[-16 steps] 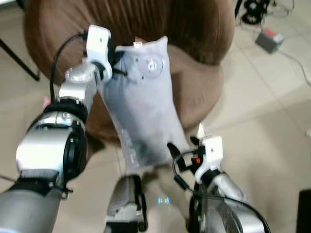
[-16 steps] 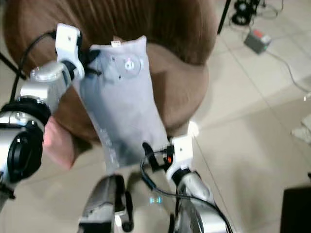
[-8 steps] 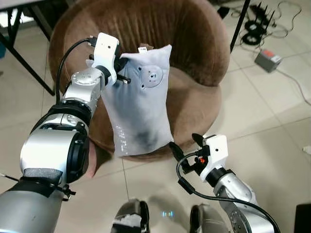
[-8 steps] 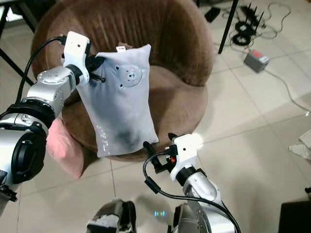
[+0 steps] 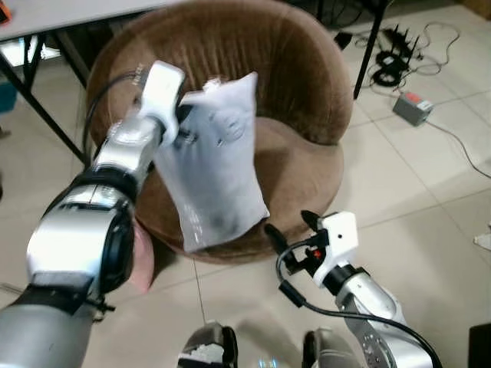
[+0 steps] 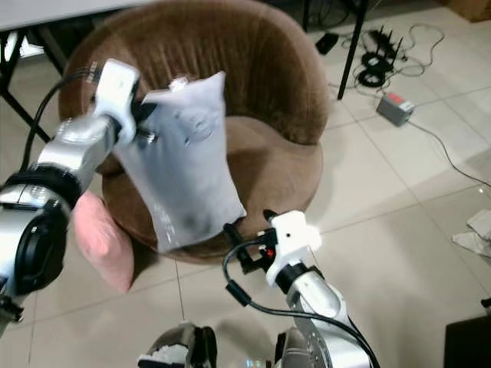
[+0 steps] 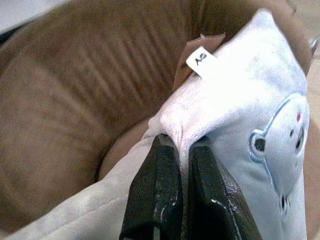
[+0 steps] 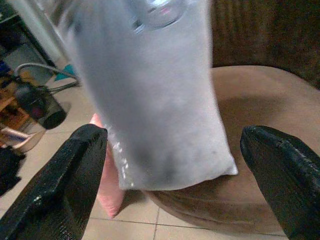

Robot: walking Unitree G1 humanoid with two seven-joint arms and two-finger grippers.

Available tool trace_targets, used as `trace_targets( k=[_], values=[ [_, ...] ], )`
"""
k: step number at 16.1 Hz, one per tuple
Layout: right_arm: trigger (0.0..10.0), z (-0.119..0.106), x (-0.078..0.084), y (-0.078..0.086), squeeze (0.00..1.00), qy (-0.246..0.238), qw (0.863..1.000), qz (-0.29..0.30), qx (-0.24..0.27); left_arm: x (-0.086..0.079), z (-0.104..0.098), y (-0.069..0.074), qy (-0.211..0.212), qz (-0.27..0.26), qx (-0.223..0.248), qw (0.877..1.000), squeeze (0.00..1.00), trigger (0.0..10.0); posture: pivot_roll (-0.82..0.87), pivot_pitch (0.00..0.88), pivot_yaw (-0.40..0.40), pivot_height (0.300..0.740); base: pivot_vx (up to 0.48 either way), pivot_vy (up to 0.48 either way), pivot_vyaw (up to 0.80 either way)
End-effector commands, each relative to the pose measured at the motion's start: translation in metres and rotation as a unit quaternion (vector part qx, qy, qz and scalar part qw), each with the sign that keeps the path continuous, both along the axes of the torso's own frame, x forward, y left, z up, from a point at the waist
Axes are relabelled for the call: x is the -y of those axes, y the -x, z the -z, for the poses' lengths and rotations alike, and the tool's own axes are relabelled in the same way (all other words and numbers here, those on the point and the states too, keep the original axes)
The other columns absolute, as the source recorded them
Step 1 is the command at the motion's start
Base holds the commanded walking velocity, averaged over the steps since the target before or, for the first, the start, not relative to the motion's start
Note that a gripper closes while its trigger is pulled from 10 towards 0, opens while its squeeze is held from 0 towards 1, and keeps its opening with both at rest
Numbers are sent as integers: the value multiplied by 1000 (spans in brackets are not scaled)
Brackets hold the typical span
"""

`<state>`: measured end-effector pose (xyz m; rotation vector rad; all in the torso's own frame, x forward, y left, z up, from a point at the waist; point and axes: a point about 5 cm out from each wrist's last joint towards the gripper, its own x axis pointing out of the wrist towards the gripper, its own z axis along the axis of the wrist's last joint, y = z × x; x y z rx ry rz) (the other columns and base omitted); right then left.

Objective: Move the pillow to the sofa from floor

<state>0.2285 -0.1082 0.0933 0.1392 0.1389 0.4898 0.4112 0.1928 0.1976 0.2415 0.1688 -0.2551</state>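
Nearest, the right pincer (image 6: 244, 232) hangs low over the tiled floor (image 5: 414, 192), its fingers (image 8: 75, 175) spread wide and holding nothing. Just beyond, the pale pillow (image 5: 221, 165) dangles in front of the brown sofa (image 5: 307, 92), its lower end near the seat edge. The left pincer (image 7: 181, 150) is clamped tight on the pillow's top corner.

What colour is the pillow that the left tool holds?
Pale grey-white pillow with a light blue bear outline, best in the left wrist view.
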Motion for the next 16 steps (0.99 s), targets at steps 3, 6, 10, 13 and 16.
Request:
trace_targets(
  k=[3,6,10,13,16],
  values=[
    [10000,11,0,3,0,4,1000,11,-20,-9,19,7,20,-11,-29,999,0,0,-162,103,133,740,0,0,0],
    [10000,13,0,0,0,5,1000,13,-23,4,43,15,46,-9,-32,998,0,0,-145,90,130,740,0,0,0],
    [10000,12,17,-7,0,29,996,88,6,9,97,89,64,12,49,997,0,0,-131,67,102,740,0,0,0],
    [10000,22,28,-3,0,57,993,100,7,-15,127,138,10,23,41,999,0,0,-116,68,88,740,0,0,0],
    [10000,26,29,-5,0,59,993,98,2,-5,118,132,12,-2,49,999,0,0,-104,64,60,740,0,0,0]
  ],
)
